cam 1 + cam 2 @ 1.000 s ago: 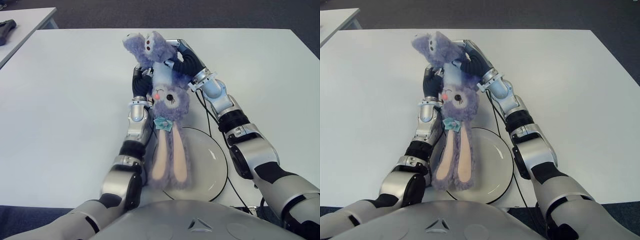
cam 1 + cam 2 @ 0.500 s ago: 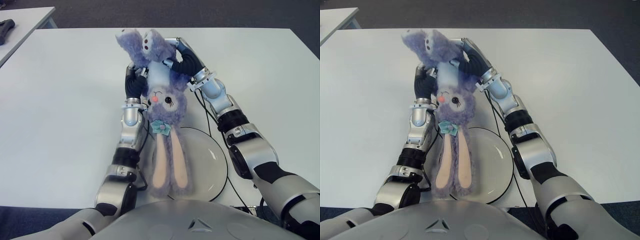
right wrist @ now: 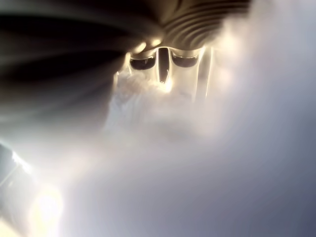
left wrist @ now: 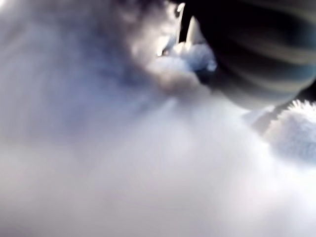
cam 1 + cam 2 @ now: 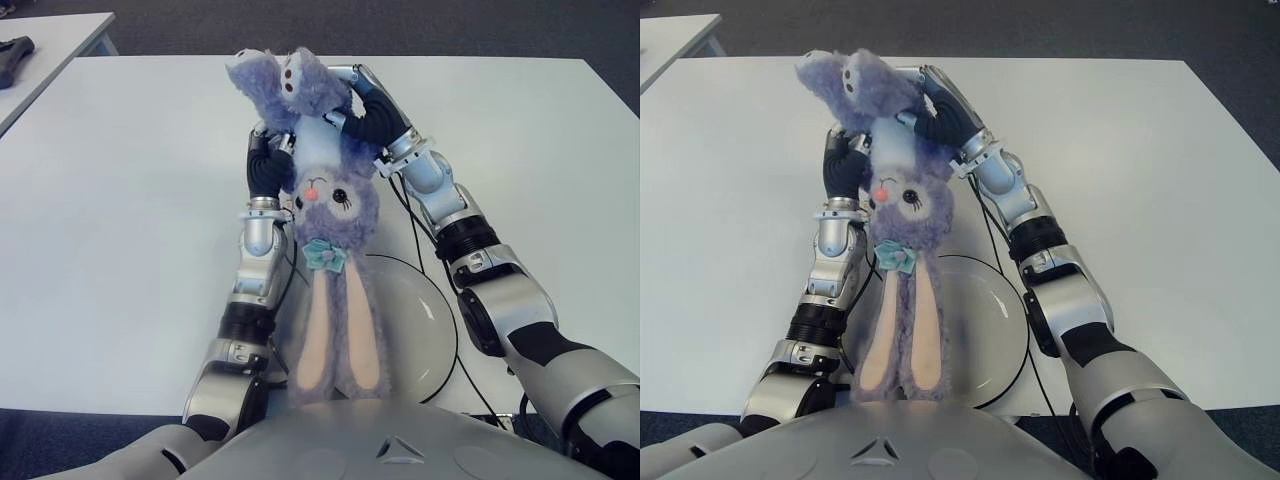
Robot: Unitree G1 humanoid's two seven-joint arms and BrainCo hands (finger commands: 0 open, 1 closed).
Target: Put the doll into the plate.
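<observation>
Both hands gripped the doll (image 5: 325, 190) upside down: left hand (image 5: 268, 170) and right hand (image 5: 368, 115) closed on its body, ears dangling over the plate (image 5: 420, 320) near the table's (image 5: 120, 200) front edge

Doll (image 5: 325, 195) hides plate (image 5: 420, 330) near-left part; both wrist views blurred fur.

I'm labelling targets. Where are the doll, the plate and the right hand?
doll (image 5: 330, 195): left eye view, on its face.
plate (image 5: 420, 320): left eye view, on its bare inner surface.
right hand (image 5: 940, 110): right eye view, on its back.
</observation>
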